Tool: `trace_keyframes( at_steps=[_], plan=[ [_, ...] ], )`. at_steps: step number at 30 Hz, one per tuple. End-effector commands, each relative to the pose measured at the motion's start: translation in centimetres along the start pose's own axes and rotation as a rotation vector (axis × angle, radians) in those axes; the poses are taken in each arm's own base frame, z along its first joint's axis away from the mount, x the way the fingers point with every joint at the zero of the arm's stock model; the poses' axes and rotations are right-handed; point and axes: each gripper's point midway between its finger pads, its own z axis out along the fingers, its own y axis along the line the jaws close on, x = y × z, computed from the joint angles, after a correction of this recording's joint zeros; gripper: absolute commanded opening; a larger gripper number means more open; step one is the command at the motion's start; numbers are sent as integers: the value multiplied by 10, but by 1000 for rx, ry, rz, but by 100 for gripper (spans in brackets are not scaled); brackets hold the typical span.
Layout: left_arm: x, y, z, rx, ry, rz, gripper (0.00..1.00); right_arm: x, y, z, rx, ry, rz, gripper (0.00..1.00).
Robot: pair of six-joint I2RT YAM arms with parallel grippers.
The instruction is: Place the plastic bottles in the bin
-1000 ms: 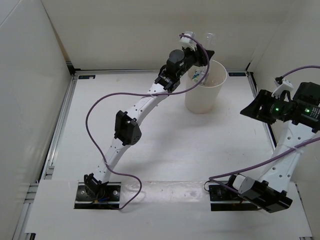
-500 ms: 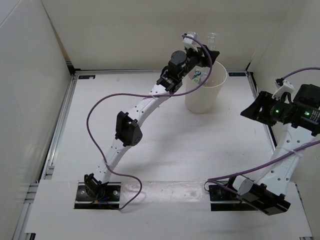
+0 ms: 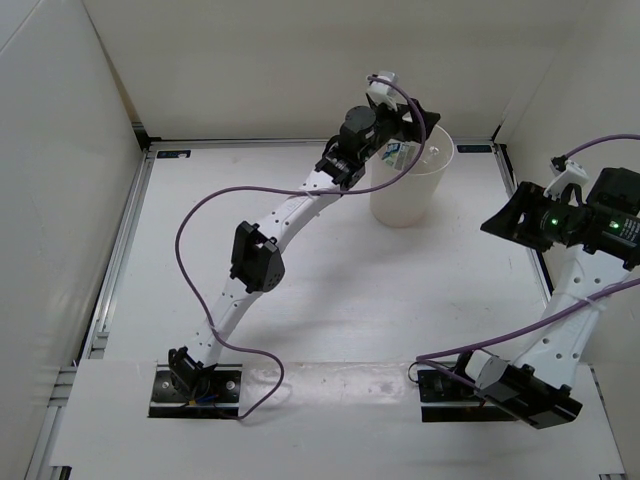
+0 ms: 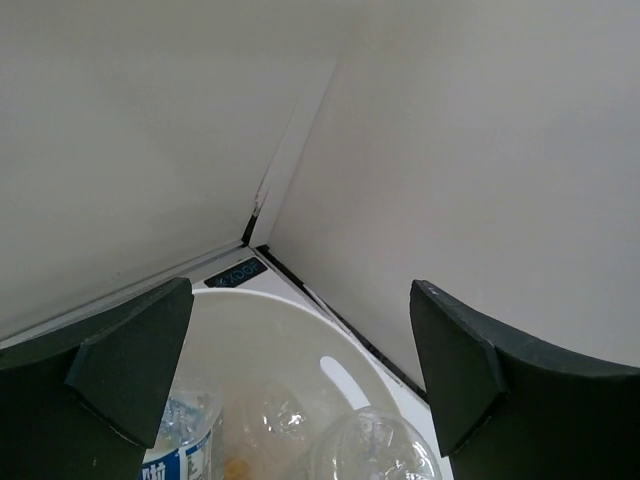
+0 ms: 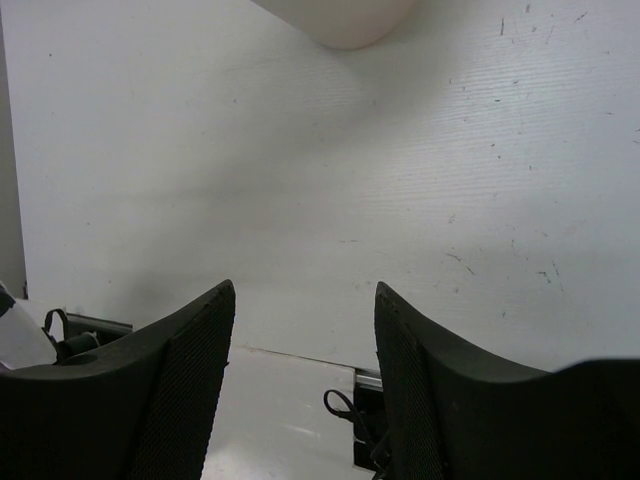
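The cream-white bin point(image 3: 405, 195) stands at the back of the table, right of centre. My left gripper point(image 3: 416, 122) hangs just above its rim, open and holding nothing. In the left wrist view the left gripper point(image 4: 300, 365) points about level over the bin point(image 4: 260, 335). Inside lie a bottle with a blue and white label point(image 4: 183, 440), a plain clear bottle point(image 4: 375, 452) and another clear one point(image 4: 276, 418). A white-green label point(image 3: 398, 153) shows inside the bin from above. My right gripper point(image 3: 497, 223) is open and empty, raised at the right side of the table.
White walls close in the back and both sides, and the back corner point(image 4: 250, 235) is close behind the bin. The bin's base point(image 5: 340, 22) shows at the top of the right wrist view, over bare tabletop point(image 5: 400, 170).
My left gripper opened above the bin. The clear bottle it held is gone from its jaws and lies inside the bin. The right arm has barely moved.
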Motion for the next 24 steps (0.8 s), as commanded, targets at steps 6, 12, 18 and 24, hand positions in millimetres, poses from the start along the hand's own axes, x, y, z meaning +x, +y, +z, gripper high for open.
trace_keyframes(
  at_steps=[6, 12, 18, 24],
  plan=[
    [-122, 8, -53, -33, -48, 134, 100, -12, -21, 16, 62, -28, 19, 66],
    [-141, 56, -171, -244, 191, 285, 100, -14, -47, 52, 215, -5, -66, 83],
    [-133, 102, -308, -527, 286, 314, 100, 4, -45, 80, 169, 77, -119, 90],
    [-120, 132, -423, -820, 345, 270, 100, 4, -46, 96, 154, 112, -82, 90]
  ],
)
